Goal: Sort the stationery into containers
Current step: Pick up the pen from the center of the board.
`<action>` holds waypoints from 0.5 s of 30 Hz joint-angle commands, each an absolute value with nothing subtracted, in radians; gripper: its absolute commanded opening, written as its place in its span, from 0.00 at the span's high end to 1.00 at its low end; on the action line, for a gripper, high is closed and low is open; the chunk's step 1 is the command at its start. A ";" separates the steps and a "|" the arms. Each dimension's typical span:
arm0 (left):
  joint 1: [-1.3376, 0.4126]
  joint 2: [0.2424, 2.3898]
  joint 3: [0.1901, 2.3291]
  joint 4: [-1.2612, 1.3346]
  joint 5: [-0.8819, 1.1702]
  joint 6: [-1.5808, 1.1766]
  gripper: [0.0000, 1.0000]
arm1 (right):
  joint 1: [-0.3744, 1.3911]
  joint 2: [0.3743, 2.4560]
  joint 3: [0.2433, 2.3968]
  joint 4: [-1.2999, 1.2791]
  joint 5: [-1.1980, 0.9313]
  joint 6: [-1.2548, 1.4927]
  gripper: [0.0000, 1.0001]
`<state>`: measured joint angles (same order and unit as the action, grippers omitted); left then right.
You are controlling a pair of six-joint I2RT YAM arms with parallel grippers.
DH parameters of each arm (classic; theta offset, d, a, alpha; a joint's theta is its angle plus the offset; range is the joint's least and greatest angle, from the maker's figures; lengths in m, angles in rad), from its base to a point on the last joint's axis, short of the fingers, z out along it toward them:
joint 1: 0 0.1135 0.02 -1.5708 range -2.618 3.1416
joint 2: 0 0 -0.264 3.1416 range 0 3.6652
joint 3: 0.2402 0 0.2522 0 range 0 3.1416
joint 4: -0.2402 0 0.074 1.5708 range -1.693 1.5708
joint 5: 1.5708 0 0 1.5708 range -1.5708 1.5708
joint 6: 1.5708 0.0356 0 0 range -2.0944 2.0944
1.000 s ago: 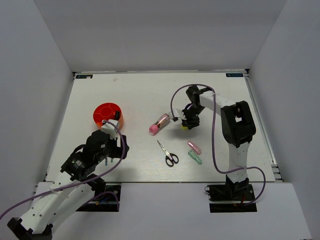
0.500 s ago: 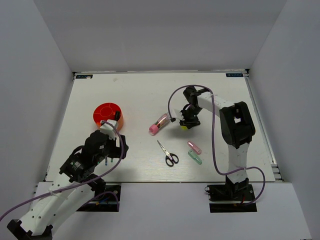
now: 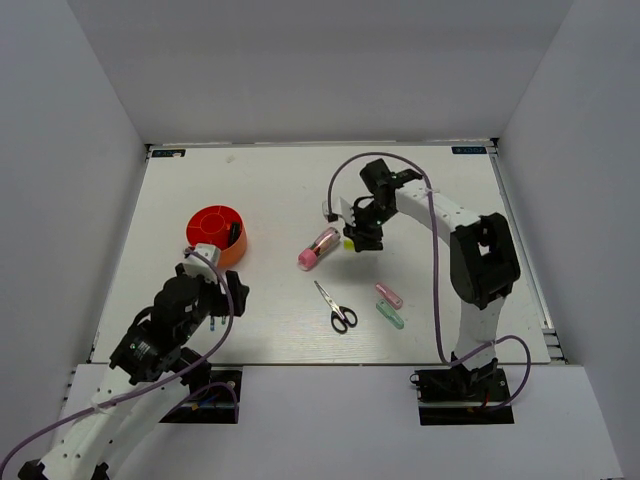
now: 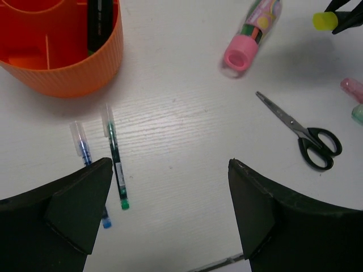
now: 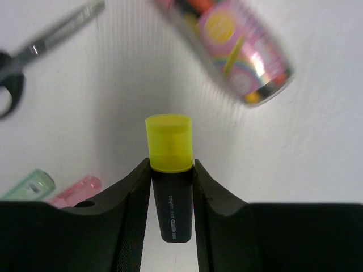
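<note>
My right gripper (image 5: 170,164) is shut on the yellow-capped black highlighter (image 5: 169,148) and holds it just off the table, cap forward, beside the pink tube (image 3: 318,247). From above, this gripper (image 3: 356,240) hangs right of the tube. The red-orange pot (image 3: 200,222) stands at the left, with a black marker (image 4: 99,25) upright in one compartment. My left gripper (image 4: 170,164) is open and empty, near of the pot. Black-handled scissors (image 3: 336,307) lie mid-table. A pink capsule (image 3: 388,294) and a pale-green capsule (image 3: 390,316) lie right of them.
Two thin pens lie side by side just near of the pot, one green-tipped (image 4: 115,158), one blue-tipped (image 4: 85,153), partly under my left finger. White walls enclose the table on three sides.
The right jaws closed on the highlighter and carried it up and left toward the pink tube. My left arm barely moved, still open.
</note>
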<state>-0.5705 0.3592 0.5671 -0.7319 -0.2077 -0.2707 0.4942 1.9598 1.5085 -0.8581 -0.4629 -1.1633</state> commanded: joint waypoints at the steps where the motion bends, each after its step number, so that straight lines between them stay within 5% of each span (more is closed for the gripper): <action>1: -0.546 0.313 0.551 -0.673 -0.247 -0.264 0.07 | 0.537 1.855 1.621 -0.833 -0.597 -0.950 1.00; 15: -0.511 0.279 0.557 -0.568 -0.505 -0.229 0.07 | 0.739 1.960 1.900 -0.442 -0.511 -0.321 1.00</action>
